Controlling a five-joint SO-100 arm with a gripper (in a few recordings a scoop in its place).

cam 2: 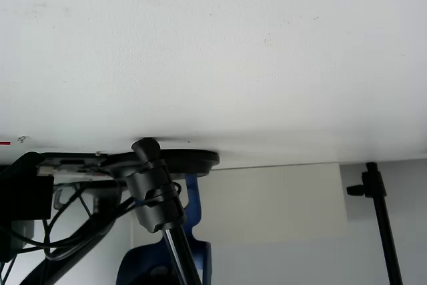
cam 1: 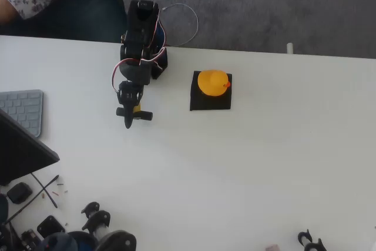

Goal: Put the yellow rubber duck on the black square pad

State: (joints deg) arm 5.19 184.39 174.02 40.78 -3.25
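The yellow rubber duck (cam 1: 212, 82) sits on the black square pad (cam 1: 210, 101), so job's basically done. Gripper (cam 1: 128, 120) is parked well apart, holding nothing; can't tell how open.

In the overhead view the black arm (cam 1: 140, 45) sits in the upper left-centre of the frame, folded tight over its base — upper links stacked, white and red wires looping off its sides. The gripper (cam 1: 130, 116) hangs below them in the picture, pointing toward the lower edge, over the white surface (cam 1: 247, 163). Whether the jaws are parted I cannot tell — too small and dark.
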